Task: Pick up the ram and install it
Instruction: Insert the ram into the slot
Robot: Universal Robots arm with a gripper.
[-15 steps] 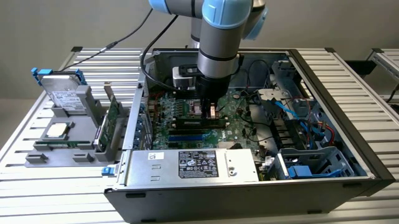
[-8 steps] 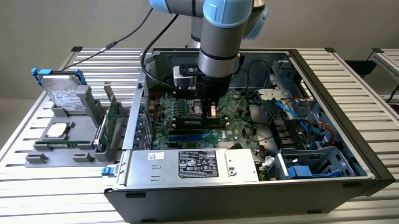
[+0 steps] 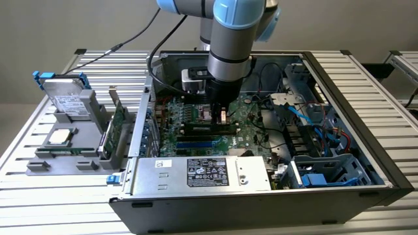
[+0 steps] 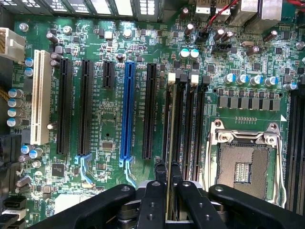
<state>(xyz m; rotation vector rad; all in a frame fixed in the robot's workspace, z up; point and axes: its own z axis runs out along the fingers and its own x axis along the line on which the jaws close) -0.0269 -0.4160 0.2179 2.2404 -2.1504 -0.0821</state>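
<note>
My gripper [image 3: 220, 116] reaches down into the open computer case [image 3: 365, 122], low over the green motherboard [image 3: 176, 132]. It is shut on the ram [image 4: 169, 138]. In the wrist view the ram shows edge-on as a thin stick between the two black fingers [image 4: 159, 179]. It runs lengthwise along the black memory slots [image 4: 190, 124], over the slot farthest from the open processor socket [image 4: 243, 167]. In the exterior view the ram [image 3: 222, 118] is a long strip lying left to right under the fingers, just above the memory slots [image 3: 207, 129]. Whether it touches a slot I cannot tell.
A power supply [image 3: 202, 172] closes the case's near side, and a drive cage [image 3: 326, 171] with blue cables [image 3: 297, 112] stands at the exterior view's right. Outside, at the exterior view's left, a grey tray [image 3: 39, 166] holds a hard drive [image 3: 68, 98], a processor [image 3: 60, 137] and an expansion card [image 3: 117, 127].
</note>
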